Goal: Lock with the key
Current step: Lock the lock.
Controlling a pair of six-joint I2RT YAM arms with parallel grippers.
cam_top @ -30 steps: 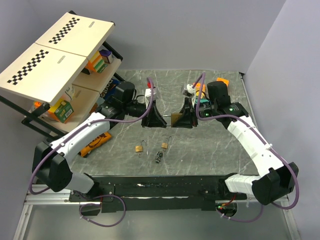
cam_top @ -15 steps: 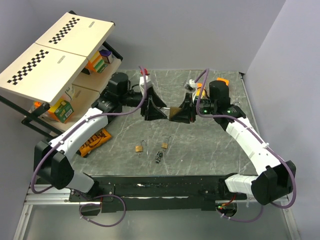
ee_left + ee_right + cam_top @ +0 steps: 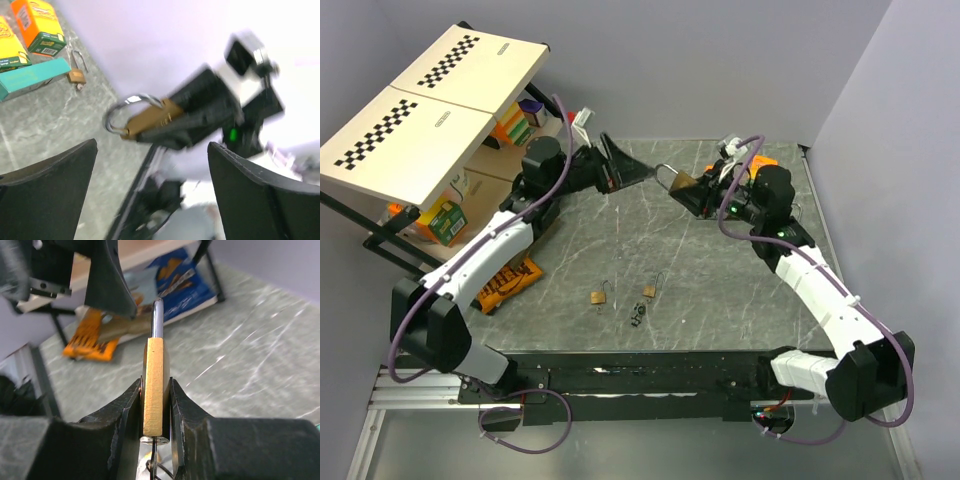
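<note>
Brass padlock [image 3: 153, 367] clamped in right claw [image 3: 154, 390]; left claw [image 3: 152, 180] agape.

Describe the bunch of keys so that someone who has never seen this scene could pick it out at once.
Find the grey marbled table and look at its near middle, ahead of the black rail. There lie a left brass padlock and a right brass padlock; the keys sit nearer the rail than the right one. Unlike those brass neighbours, they are dark grey and smaller.
</note>
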